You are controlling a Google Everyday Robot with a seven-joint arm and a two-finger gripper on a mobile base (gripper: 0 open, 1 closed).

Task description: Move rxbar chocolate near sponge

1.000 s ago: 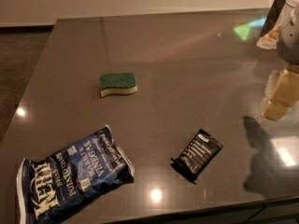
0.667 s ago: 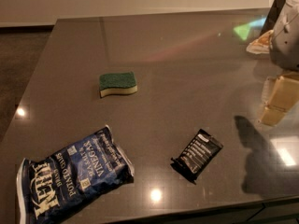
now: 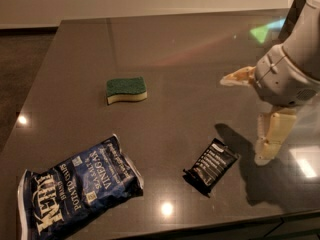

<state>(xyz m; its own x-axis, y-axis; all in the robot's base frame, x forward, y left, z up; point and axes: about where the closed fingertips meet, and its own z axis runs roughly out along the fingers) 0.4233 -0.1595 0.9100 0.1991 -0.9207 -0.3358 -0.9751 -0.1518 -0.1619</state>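
Note:
The rxbar chocolate (image 3: 210,166) is a small flat black wrapper with white text, lying on the dark table at the front right of centre. The sponge (image 3: 126,89), green on top with a pale yellow base, lies to the left of centre, farther back. My gripper (image 3: 242,120) hangs over the table at the right, just right of and above the rxbar. Its two cream fingers are spread wide apart, one pointing left (image 3: 236,77) and one pointing down (image 3: 270,138). It holds nothing.
A large blue potato chip bag (image 3: 77,189) lies at the front left. The dark glossy table (image 3: 180,49) runs back to a far edge by the wall, and its front edge passes just below the rxbar. My arm's shadow falls at the right.
The gripper has come in from the right edge, moving left and nearer to the rxbar, with both fingers now in view. The objects on the table have not moved.

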